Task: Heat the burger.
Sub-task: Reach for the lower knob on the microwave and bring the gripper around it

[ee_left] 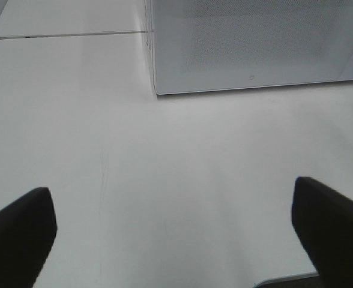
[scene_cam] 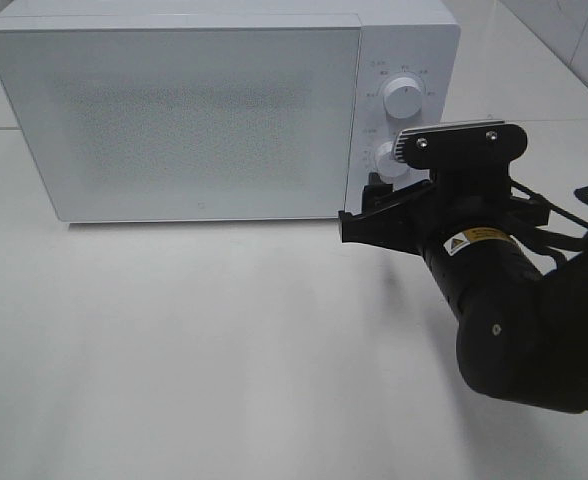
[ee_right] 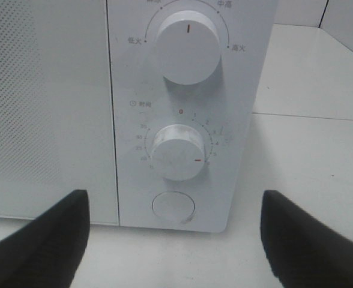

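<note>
My right end effector [ee_right: 173, 240] stood wide and empty, the timer dial [ee_right: 178, 152] of the microwave [scene_cam: 174, 110] straight beyond it. The left end effector [ee_left: 170, 228], also wide, was farther off. No burger showed.

White microwave [scene_cam: 219, 30], grey speckled door [scene_cam: 174, 115]; white dials [ee_right: 187, 48], black marks; black right gripper [ee_right: 173, 246]; white table [scene_cam: 224, 350].

So the bench [scene_cam: 224, 350] is plain white, kinda matte, and built from slabs with a thin seam [ee_left: 68, 35] running across between them. The only thing sitting right on it is a white microwave [scene_cam: 174, 110], parked toward the back with its door shut. Its control strip has an upper knob [ee_right: 187, 48], a lower knob [ee_right: 178, 153] and a round button [ee_right: 173, 207] underneath. There's a faint hairline mark [ee_left: 102, 174] on the bench in front.
</note>
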Robot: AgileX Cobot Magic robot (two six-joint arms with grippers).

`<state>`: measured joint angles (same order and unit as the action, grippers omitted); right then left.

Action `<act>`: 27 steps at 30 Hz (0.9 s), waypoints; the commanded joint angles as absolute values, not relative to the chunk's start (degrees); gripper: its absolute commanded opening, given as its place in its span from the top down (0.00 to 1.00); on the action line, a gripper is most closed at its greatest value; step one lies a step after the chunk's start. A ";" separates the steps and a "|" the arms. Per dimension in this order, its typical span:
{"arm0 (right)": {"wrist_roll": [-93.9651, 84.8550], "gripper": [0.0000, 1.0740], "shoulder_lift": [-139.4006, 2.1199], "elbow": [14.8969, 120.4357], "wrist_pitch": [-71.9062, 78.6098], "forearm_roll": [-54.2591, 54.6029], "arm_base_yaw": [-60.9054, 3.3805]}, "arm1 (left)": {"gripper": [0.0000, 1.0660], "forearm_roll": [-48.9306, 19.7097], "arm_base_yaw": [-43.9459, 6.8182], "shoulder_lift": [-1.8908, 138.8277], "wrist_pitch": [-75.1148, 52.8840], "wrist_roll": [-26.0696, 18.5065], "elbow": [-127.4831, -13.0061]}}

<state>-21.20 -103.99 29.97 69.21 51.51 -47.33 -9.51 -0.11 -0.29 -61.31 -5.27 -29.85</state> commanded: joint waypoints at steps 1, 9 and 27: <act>-19.77 0.29 -105.65 32.37 71.91 49.45 -45.03 | 0.05 -9.97 0.06 -1.66 -61.08 -5.04 -29.62; -18.68 0.29 -108.98 36.44 69.33 46.24 -41.88 | 0.05 -9.97 0.06 -1.66 -61.08 -5.04 -29.62; -17.53 0.29 -115.45 44.58 66.00 43.09 -37.36 | 0.05 -9.91 0.06 -1.20 -61.08 -5.04 -29.62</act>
